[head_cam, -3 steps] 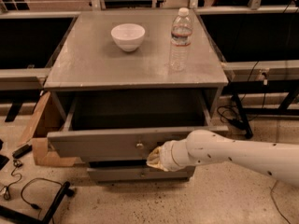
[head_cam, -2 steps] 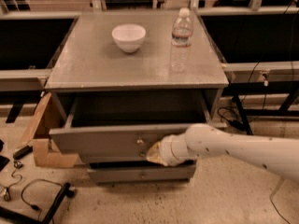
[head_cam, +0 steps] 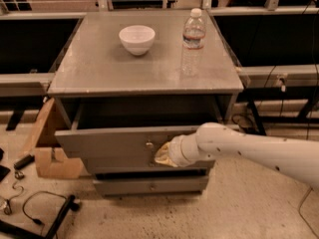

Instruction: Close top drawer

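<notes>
The top drawer [head_cam: 107, 144] stands part open. Its front panel juts out beneath the front edge of the worktop [head_cam: 99, 81], and the dark box shows behind it. It looks like a stiff, fairly heavy wooden box, not fragile, that should slide straight. A flat push on the panel near its middle, by the knob [head_cam: 149, 145], would likely keep it from skewing, so no hold is needed. The gripper [head_cam: 162, 155] appears to rest against the panel just right of and below the knob, under the middle of the front edge. It is closed, and nothing shows in it. 1 bowl [head_cam: 136, 39] and 1 bottle [head_cam: 193, 39] stand toward the back edge and could wobble under a hard shove.
</notes>
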